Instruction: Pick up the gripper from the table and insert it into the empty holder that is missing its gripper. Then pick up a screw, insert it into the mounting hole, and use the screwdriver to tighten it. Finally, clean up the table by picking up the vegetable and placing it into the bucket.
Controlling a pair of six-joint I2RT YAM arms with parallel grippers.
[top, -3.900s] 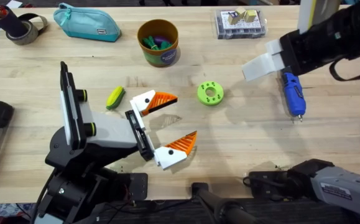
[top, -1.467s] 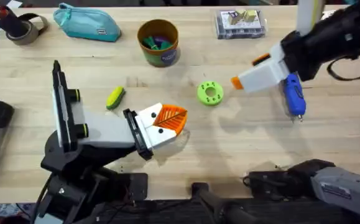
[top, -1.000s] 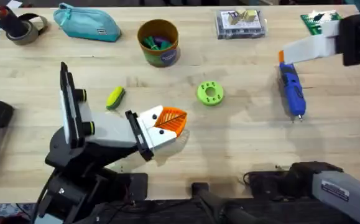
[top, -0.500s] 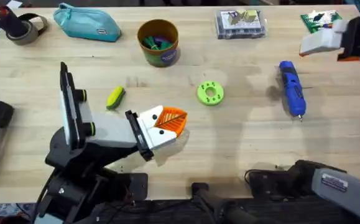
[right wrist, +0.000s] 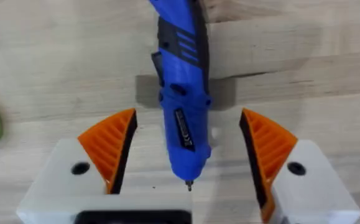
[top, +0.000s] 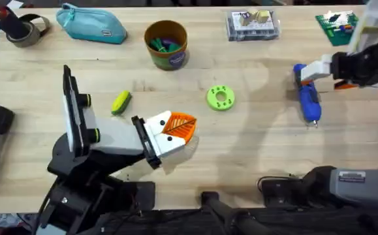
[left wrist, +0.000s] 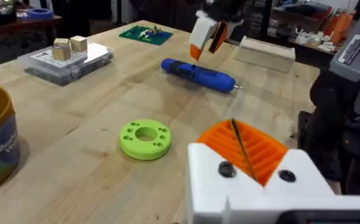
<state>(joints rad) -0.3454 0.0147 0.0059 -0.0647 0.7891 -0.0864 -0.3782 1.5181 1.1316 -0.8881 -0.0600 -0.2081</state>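
Spreading wide under everything, the pale wooden surface [top: 254,156] carries all the things. My left arm lies low at the near left, and my left hand [top: 175,127] is held well above the boards near the middle, its two orange pads pressed together with nothing between them. My right arm reaches in from the far right, and my right hand [top: 319,68] hovers over the far end of the screwdriver [top: 307,93], fingers apart. In the right wrist view the orange pads [right wrist: 111,146] stand on either side of the blue body [right wrist: 183,93] without touching it, and the metal tip points back toward my palm.

A teal pouch [top: 91,23] lies at the far left edge, with a roll of tape [top: 25,29] beside it at the corner. The bucket [top: 166,44] stands upright at the far middle, orange-brown with a purple-and-green label, and some green and purple bits sit inside it. A clear box of small parts [top: 252,25] sits at the far edge to the right of the bucket, and a green circuit board [top: 335,25] lies at the far right corner.

The screwdriver lies flat on the right side of the surface, well apart from the bucket. A lime-green disc with holes [top: 220,98] lies flat near the middle, between my left hand and the screwdriver. The vegetable [top: 120,102], yellow with green sides, lies on the boards left of centre, near my left hand and apart from the bucket.
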